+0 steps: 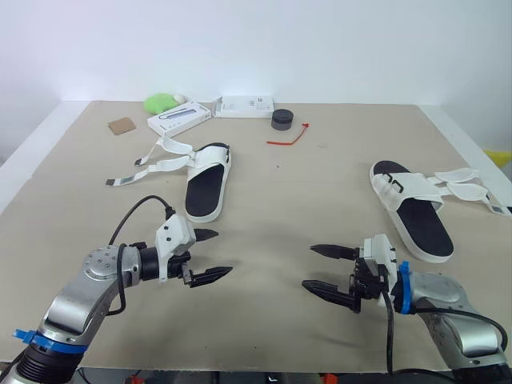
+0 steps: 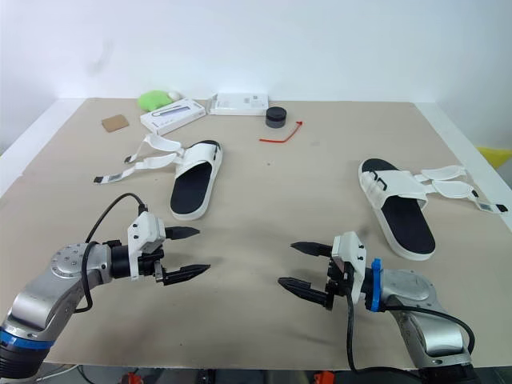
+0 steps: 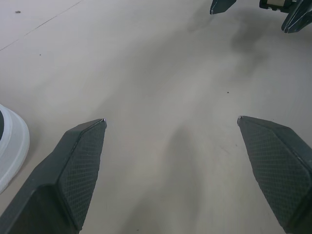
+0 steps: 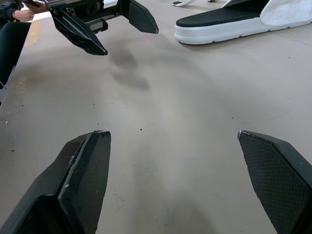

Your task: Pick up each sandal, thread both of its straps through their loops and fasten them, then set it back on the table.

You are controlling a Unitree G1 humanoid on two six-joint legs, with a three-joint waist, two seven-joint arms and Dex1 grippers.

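Clearly at the very start of the task, with nothing picked up yet. Both grippers low over the bare front part of the table [image 1: 320, 184], pointing toward each other and well apart. Left gripper [image 1: 223, 253] spread wide and empty; right gripper [image 1: 308, 266] spread wide and empty too. Left sandal [image 1: 208, 182] lying flat just beyond the left gripper, with both straps [image 1: 156, 152] unfastened and stretched out on the table toward the robot's left. Right sandal [image 1: 416, 212] lying flat beyond the right gripper and further to the right, also unfastened, near the right table edge. Step in hand, most likely: going for the first sandal, probably the left one, being the nearer. Next move, as a judgement only: reach forward with the left gripper, close on the sole edge or the upper band, and lift. Then bring the right gripper to a strap end. Needs care, since thin straps flat on a table are hard to pinch.
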